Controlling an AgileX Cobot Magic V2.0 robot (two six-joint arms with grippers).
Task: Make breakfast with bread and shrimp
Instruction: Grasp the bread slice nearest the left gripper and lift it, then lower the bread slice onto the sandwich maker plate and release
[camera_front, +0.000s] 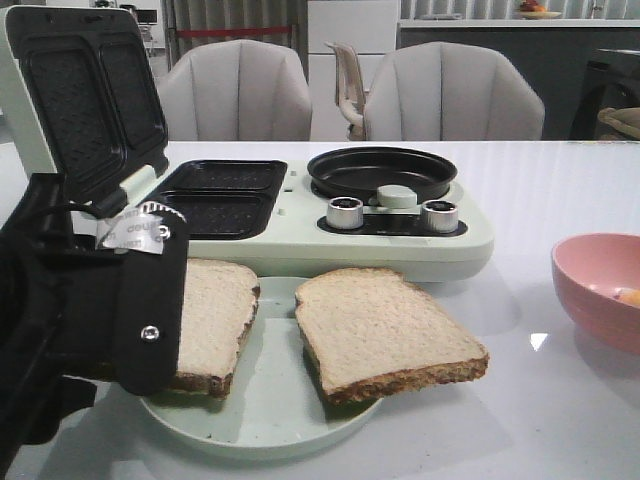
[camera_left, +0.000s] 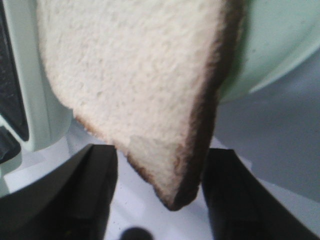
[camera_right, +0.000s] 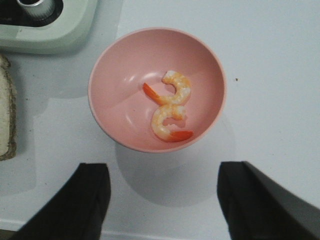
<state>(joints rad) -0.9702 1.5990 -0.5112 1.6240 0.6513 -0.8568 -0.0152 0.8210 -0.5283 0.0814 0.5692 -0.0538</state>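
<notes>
Two bread slices lie on a pale green plate (camera_front: 270, 400): a left slice (camera_front: 215, 315) and a right slice (camera_front: 380, 330). My left arm (camera_front: 100, 310) hangs over the left slice's left side. In the left wrist view my left gripper (camera_left: 162, 197) is open, with that slice's crust corner (camera_left: 175, 170) between the fingers and apart from both. Two curled orange-pink shrimp (camera_right: 172, 87) (camera_right: 167, 125) lie in a pink bowl (camera_right: 120, 65). My right gripper (camera_right: 162, 200) is open and empty over the table, just short of the bowl.
A pale green breakfast maker (camera_front: 400, 245) stands behind the plate, with its lid (camera_front: 80, 100) raised, two black grill plates (camera_front: 220, 200) and a round black pan (camera_front: 380, 170). The pink bowl (camera_front: 600, 285) sits at the right. Two grey chairs stand behind the table.
</notes>
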